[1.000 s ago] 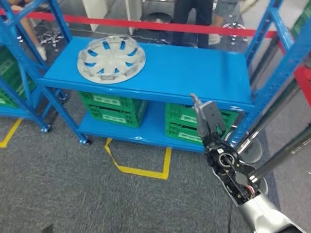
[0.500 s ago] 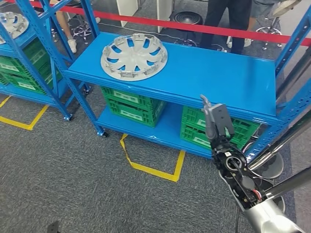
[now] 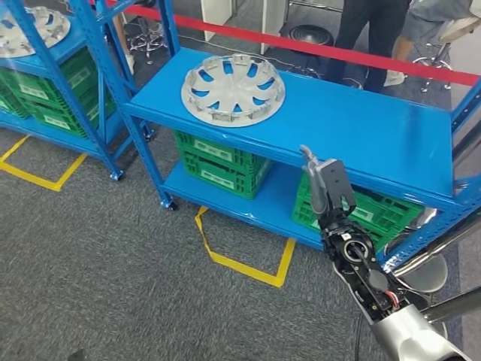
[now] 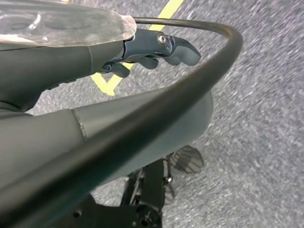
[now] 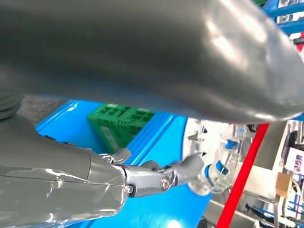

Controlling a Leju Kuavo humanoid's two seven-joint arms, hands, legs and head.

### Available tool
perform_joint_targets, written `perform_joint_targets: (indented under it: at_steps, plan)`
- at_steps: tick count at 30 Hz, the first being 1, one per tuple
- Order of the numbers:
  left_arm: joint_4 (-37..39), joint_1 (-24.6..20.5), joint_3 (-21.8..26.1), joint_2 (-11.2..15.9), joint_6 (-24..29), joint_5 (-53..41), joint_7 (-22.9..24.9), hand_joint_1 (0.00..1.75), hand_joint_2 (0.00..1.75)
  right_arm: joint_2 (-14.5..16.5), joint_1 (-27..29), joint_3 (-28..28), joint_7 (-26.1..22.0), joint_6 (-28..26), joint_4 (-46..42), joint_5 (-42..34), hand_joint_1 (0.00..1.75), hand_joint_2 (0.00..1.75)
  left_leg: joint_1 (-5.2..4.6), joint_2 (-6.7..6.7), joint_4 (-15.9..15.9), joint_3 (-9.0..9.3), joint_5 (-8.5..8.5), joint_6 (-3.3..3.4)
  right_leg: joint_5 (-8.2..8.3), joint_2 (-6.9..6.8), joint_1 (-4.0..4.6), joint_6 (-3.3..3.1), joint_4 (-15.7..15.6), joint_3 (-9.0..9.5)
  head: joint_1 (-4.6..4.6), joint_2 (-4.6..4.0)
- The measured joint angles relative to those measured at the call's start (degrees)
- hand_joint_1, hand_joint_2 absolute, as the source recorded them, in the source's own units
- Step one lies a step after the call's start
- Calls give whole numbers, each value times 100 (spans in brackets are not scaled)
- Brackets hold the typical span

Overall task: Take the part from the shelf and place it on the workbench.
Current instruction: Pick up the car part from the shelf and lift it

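Item: wheel cover [image 3: 233, 89], silver, round, with spoke-shaped cut-outs. Lies flat on the top board of the blue shelf [image 3: 363, 131], toward that board's left end, untouched.

Handling, as judged: thin moulded plastic, light, fairly stiff but springy at the rim; smooth face likely slippery; too broad for one hand to span. Best taken at the outer rim or with fingers hooked through a cut-out.

Right hand [image 3: 328, 186]: raised in front of the shelf's front edge, well to the right of the wheel cover, fingers extended and apart, holding nothing.

Left hand [image 4: 150, 47]: hangs low over the grey carpet, away from the shelf, fingers loosely curved, nothing in them.

Also by the shelf: green crates [image 3: 222, 160] on its lower board.
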Motion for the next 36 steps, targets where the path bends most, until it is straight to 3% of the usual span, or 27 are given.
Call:
perform_joint_targets:
  at_steps: [2,3,4,5,7,8,9,11,13,15,17,19,20,21,23,24,25,27,28,29,31,33,34,35,36]
  plan:
    - [1,-3,-1,0,0,-1,2,0,0,0,14,-3,0,2,-1,-1,0,0,-20,-20,3,47,-50,42,-304,56,0,15,793,-423,71,0]
    - [1,-3,-2,0,0,2,3,0,0,1,33,-3,-1,4,0,-1,0,0,-32,-37,4,78,-80,53,-346,65,2,15,1040,-582,91,0]
    - [2,0,-2,-1,0,4,5,0,0,1,51,-3,-6,9,1,-2,0,0,-44,-59,6,121,-111,56,-267,70,4,0,1061,-641,110,0]
    - [2,3,-3,-3,0,10,7,0,0,1,61,-4,-14,15,1,-3,0,0,-55,-83,6,179,-147,52,-81,74,11,-28,864,-595,132,0]
    - [1,11,-3,-14,0,20,7,0,0,0,54,-8,-33,27,3,-4,0,0,-67,-120,0,302,-230,37,422,90,38,-123,106,-320,182,0]
    - [1,5,-4,-21,0,22,7,0,0,-1,41,-11,-39,36,5,-6,0,0,-66,-135,-3,339,-263,20,551,100,64,-163,-244,-213,186,0]
    - [2,-3,-5,-27,1,22,7,0,0,-1,30,-14,-47,47,7,-8,0,0,-57,-143,-11,353,-292,-9,610,102,88,-197,-477,-128,196,0]
    - [2,-13,-7,-32,3,26,7,0,0,-1,14,-17,-62,67,7,-13,0,0,-48,-150,6,382,-306,-80,549,99,123,-257,-672,-64,191,0]
    - [2,-2,-7,-27,4,35,5,0,0,8,-2,-18,-75,75,4,-13,0,0,-44,-140,147,383,-320,-148,533,87,90,-322,-762,104,194,-1]
    - [2,-15,-7,-26,6,40,3,0,0,14,-43,-25,-83,76,6,-13,0,0,-23,-116,660,87,-391,-224,485,70,49,-363,-830,292,150,-1]
    - [2,-25,-7,-24,10,41,3,0,0,14,-63,-26,-85,82,9,-13,0,0,12,-92,1380,-466,-585,-287,397,62,36,-371,-848,407,87,-1]
    - [2,-2,-7,-19,14,41,3,0,0,14,-41,-20,-85,88,10,-13,0,0,48,-73,1667,-881,-767,-332,258,68,3,-343,-849,563,40,0]
    - [2,11,-7,-17,15,40,2,0,0,14,-31,-20,-87,87,11,-13,0,0,65,-63,1541,-958,-744,-358,176,72,-21,-319,-849,665,18,0]
    - [2,23,-7,-15,15,39,1,0,0,14,-27,-20,-92,86,12,-13,0,0,82,-44,1242,-947,-581,-385,84,73,-47,-289,-849,781,-9,0]
    - [2,39,-8,-16,13,32,-2,0,0,14,-25,-20,-104,86,19,-13,0,0,108,53,480,-829,138,-402,-113,59,-70,-207,-860,957,-88,-1]
    - [2,37,-8,-16,10,28,-4,0,0,15,-30,-20,-111,86,22,-14,0,0,102,89,228,-781,421,-370,-197,50,-64,-163,-896,1015,-122,-1]
    - [2,32,-9,-20,6,25,-6,0,0,17,-34,-24,-116,86,21,-15,0,0,94,110,92,-756,596,-324,-243,43,-51,-116,-958,1084,-141,-1]
    - [2,17,-9,-19,-1,23,-13,0,0,21,-51,-32,-126,87,12,-16,0,0,84,72,62,-667,521,-209,-194,49,-37,-37,-970,1193,-122,0]
    - [2,19,-9,-20,-3,23,-16,0,0,22,-52,-36,-127,88,9,-16,0,0,86,58,41,-582,474,-156,-120,58,-46,-10,-834,1185,-84,0]
    - [2,23,-9,-19,-3,22,-19,0,0,22,-53,-37,-128,88,9,-15,0,0,86,44,28,-479,413,-100,-46,67,-55,-1,-540,1061,-44,0]
    - [3,26,-9,-15,-3,22,-19,0,0,22,-43,-38,-129,90,12,-15,0,0,62,20,12,-269,267,-8,-106,80,-58,-12,245,591,39,0]
    - [4,22,-9,-12,1,23,-19,0,0,21,-21,-40,-130,93,21,-16,0,0,28,-17,7,-62,104,39,-570,83,-30,-26,802,83,86,0]
    - [4,24,-9,-11,7,25,-19,0,0,21,-11,-41,-130,96,28,-16,0,0,7,-41,6,51,20,52,-830,83,-14,-37,856,-93,111,0]
    - [4,28,-9,-11,14,28,-19,0,0,20,-4,-43,-130,98,37,-17,0,0,-16,-62,5,173,-66,60,-974,85,8,-62,764,-207,135,0]
    - [4,31,-9,-13,21,33,-19,0,0,20,-3,-45,-131,101,44,-17,0,0,-42,-77,3,296,-148,65,-924,87,38,-109,543,-268,160,0]
